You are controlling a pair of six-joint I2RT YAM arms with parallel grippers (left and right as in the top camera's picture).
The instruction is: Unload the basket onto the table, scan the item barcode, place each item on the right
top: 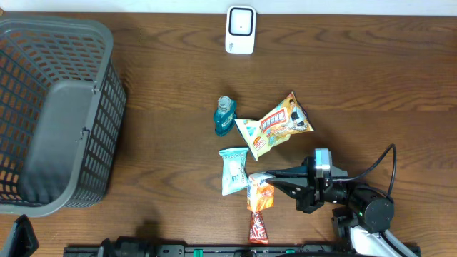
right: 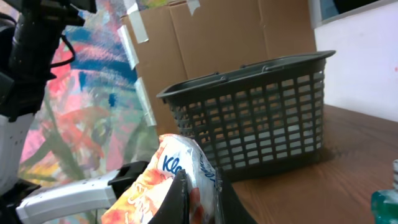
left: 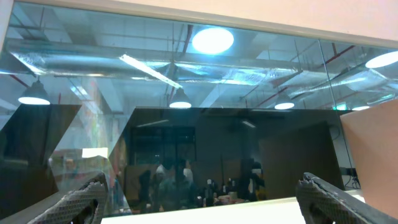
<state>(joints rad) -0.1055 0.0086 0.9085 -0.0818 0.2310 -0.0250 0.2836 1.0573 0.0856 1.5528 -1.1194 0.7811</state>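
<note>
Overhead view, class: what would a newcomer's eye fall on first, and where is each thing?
The big dark grey basket fills the left end of the table. Mid-table lies a bright cluster: a yellow snack bag, a blue bottle and a pale tissue pack, with the right gripper holding its fingers shut on an orange packet at the near edge. A white scanner sits at the far edge.

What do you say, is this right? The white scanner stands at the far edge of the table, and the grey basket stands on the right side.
Not quite. The grey basket stands on the left side, not the right; the overhead view shows it. The white scanner does stand at the far edge of the table.
</note>
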